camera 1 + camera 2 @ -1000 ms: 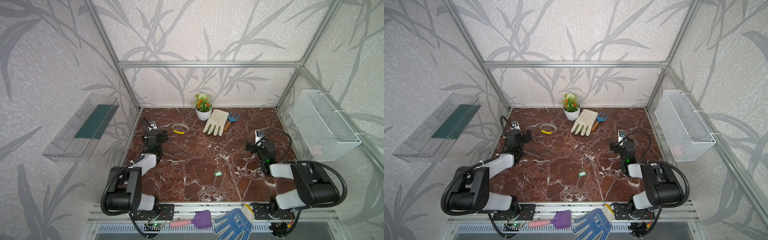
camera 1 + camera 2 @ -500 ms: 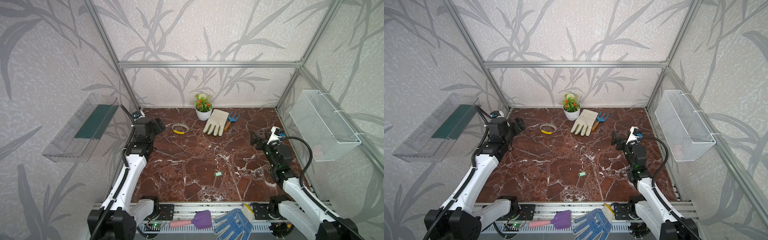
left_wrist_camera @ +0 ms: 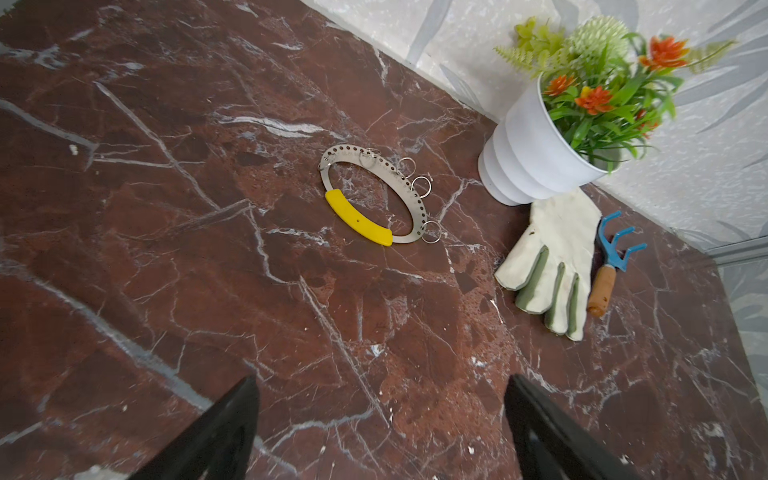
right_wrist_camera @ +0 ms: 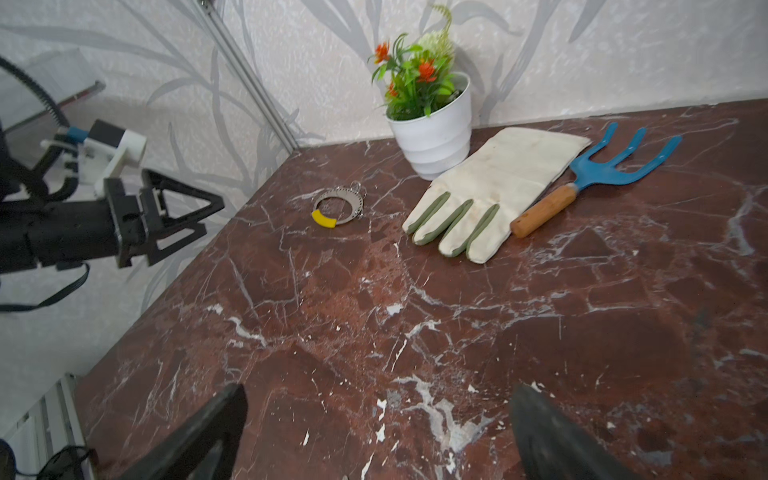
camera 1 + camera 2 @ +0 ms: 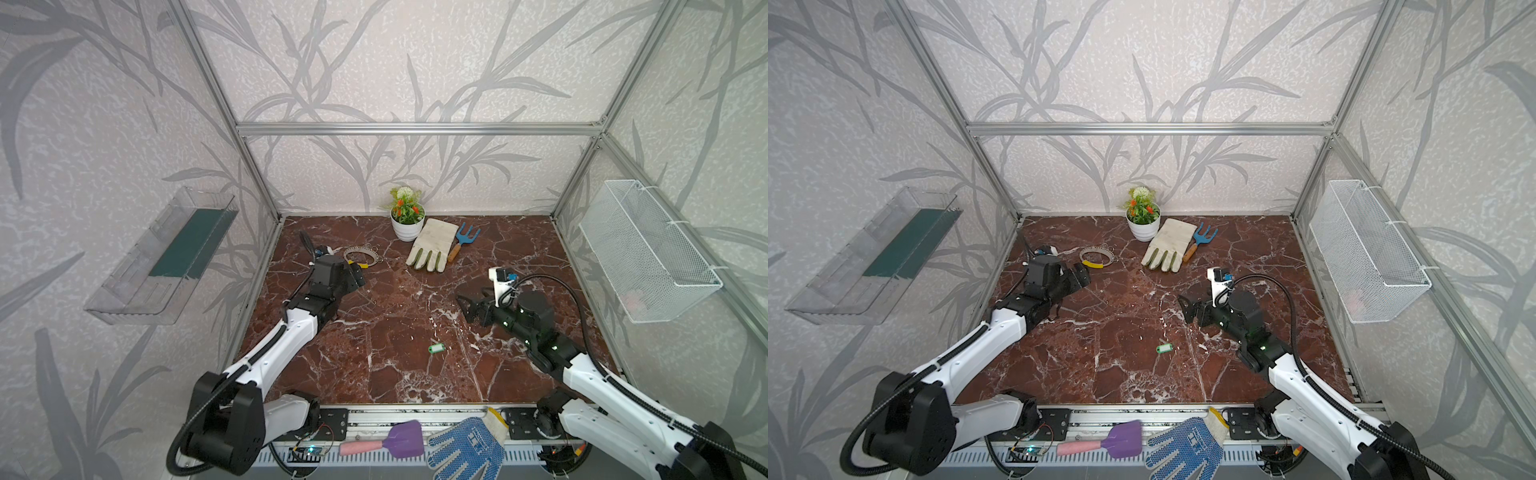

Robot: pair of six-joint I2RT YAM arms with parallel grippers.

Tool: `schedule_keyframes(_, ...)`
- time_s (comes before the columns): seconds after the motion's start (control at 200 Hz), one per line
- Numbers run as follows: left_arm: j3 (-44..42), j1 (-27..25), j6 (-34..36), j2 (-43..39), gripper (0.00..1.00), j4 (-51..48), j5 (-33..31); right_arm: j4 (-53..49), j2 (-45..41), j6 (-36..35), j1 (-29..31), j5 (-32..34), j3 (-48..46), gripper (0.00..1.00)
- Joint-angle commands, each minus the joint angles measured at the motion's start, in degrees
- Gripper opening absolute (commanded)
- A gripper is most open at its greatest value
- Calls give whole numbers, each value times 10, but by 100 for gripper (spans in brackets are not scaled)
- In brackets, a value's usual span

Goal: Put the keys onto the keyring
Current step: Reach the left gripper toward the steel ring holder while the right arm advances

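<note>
The keys, a small green tag (image 5: 436, 347) (image 5: 1165, 348), lie alone on the marble floor near the front middle, outside both wrist views. The keyring (image 5: 360, 263) (image 5: 1092, 263) (image 3: 357, 224) (image 4: 323, 219), a flat grey hoop with a yellow sleeve and small silver rings, lies flat at the back left. My left gripper (image 5: 356, 276) (image 5: 1080, 277) (image 3: 380, 380) (image 4: 212, 216) hovers just short of it, open and empty. My right gripper (image 5: 465, 306) (image 5: 1185, 308) (image 4: 378, 386) hangs open and empty over the right middle, behind and to the right of the tag.
A white flower pot (image 5: 407, 227), a cream glove (image 5: 430, 246) and a blue hand rake (image 5: 464, 240) lie along the back wall. A wire basket (image 5: 648, 253) hangs on the right wall and a clear shelf (image 5: 166, 257) on the left. A blue glove (image 5: 465, 446) and purple scoop (image 5: 401, 436) rest on the front rail.
Both arms have unfolded from low at the sides and reached out over the floor. The left gripper has come forward toward the keyring, the right toward the middle. The tag and hoop lie unmoved.
</note>
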Motion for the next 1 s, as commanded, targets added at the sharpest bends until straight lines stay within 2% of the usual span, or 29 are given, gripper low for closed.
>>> schedule_keyframes(0.0,48,-4,-5,79,88,31,3,-13,16,-27,10,24,-8,99)
schedule_keyframes(0.09,110,-3,10,165,72,8,26,9,26,-29,11,23,-24,99)
schedule_keyframes(0.175,172,-4,20,238,66,-18,42,65,33,-18,11,10,-52,99)
schedule_keyframes(0.235,215,-4,29,290,63,-22,56,106,39,-9,10,3,-69,99)
schedule_keyframes(0.3,278,-4,37,346,62,-51,63,78,35,-14,10,-1,-56,99)
schedule_keyframes(0.345,325,-4,46,385,57,-76,68,75,33,-12,10,3,-54,99)
schedule_keyframes(0.43,408,-6,60,454,52,-129,70,82,28,-10,10,8,-61,99)
schedule_keyframes(0.615,542,-14,86,558,51,-234,39,81,17,-10,11,9,-63,99)
schedule_keyframes(0.72,581,-16,97,587,53,-271,20,84,18,-10,11,2,-64,99)
schedule_keyframes(0.795,588,-16,93,596,53,-281,32,86,23,-10,11,-2,-62,99)
schedule_keyframes(0.995,542,-35,74,577,52,-270,67,82,27,-7,11,-7,-59,99)
